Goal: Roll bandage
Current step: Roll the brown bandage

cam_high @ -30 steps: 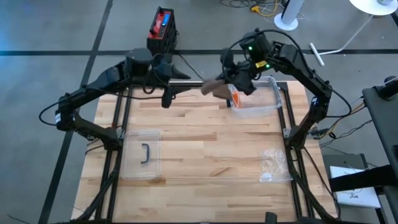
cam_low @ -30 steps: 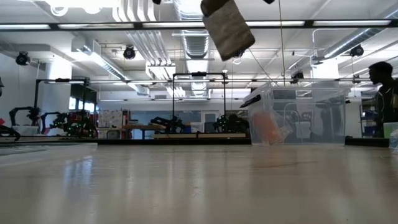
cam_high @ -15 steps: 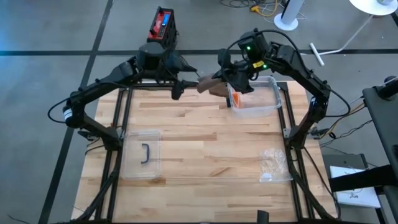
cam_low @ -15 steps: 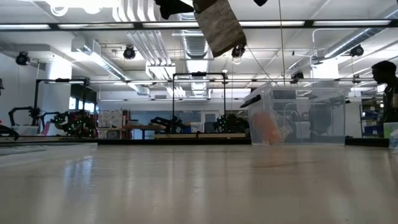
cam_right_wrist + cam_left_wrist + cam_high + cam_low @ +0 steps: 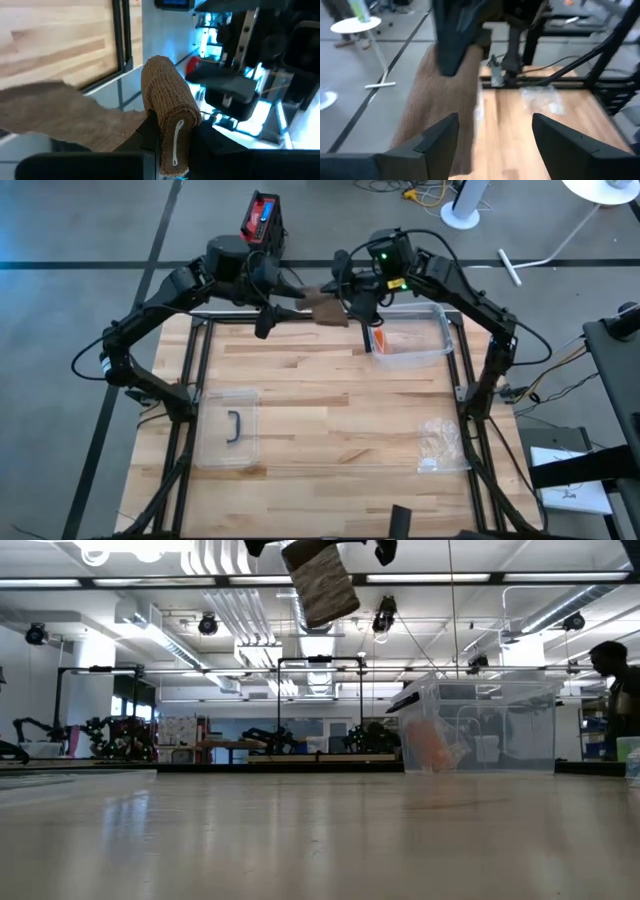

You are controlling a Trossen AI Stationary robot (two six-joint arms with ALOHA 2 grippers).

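Right gripper (image 5: 170, 137): we see it closed on the bandage roll (image 5: 167, 107), high above the far table edge.
Bandage roll: we find it clamped between the right fingers, standing up out of them; a white clip shows on its side.
Bandage tail (image 5: 437, 107): we see the loose brown strip running from the roll towards the left gripper.
Left gripper (image 5: 492, 132): we see its fingers spread apart, holding nothing; the tail hangs just ahead of them, beside one finger (image 5: 437, 140).
Contact: we cannot tell whether that finger touches the tail.
Clear bin (image 5: 425, 340): we see it on the table to the right of the right gripper's fingers, well below the roll.
Lid (image 5: 230, 428): we see it lying flat on the table, well apart from both grippers.
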